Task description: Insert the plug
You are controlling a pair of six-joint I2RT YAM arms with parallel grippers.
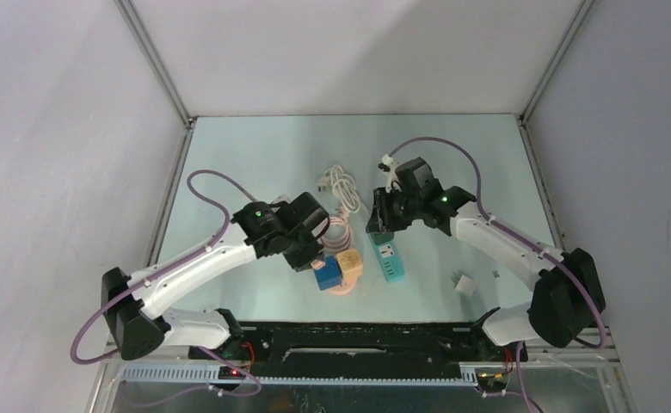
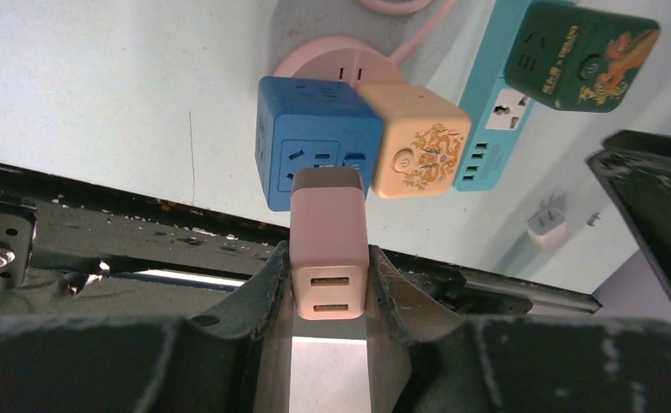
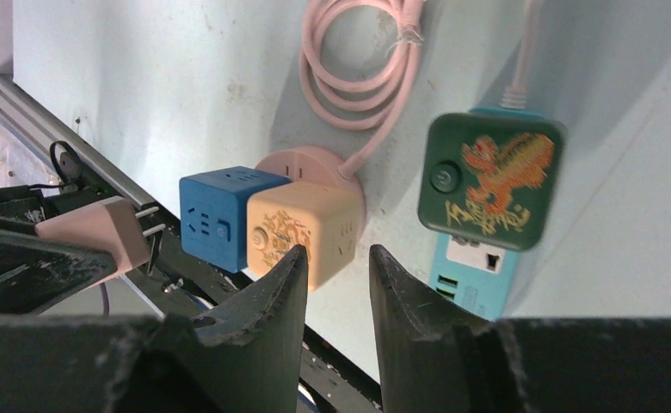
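The plug (image 2: pixel 328 219) is a smooth, matte pink block with rounded edges, two slotted ports in its rear face and two bare metal prongs (image 3: pixel 149 231) at the front. It is clamped between the dark, scuffed fingers (image 2: pixel 267 280) of the left gripper (image 2: pixel 328 258), which press on its two long sides, so the pronged end reaches out ahead of them. It hangs close to the near edge of the table (image 1: pixel 255 163), about the middle, with the prongs aimed at the blue cube socket (image 2: pixel 315 142). Seen from the right wrist, they stop just short of the cube's face, with a small gap between.

The blue cube is matte plastic with slots on several faces. Touching its side is a tan cube (image 2: pixel 418 146) printed with a dragon. Both sit at a round pink socket disc (image 2: pixel 332 64), whose pink cable (image 3: pixel 358 69) lies coiled toward the far edge. Just to the right lies a long teal power strip (image 2: pixel 495 112), with a dark green cube (image 2: pixel 581 56) bearing an orange dragon over its far end. The right gripper (image 3: pixel 336 267) hovers by that strip, its fingers drawn nearly together, grasping nothing. A small white adapter (image 1: pixel 464 284) lies alone toward the near right corner, and a bundled white cable (image 1: pixel 342 185) lies mid-table
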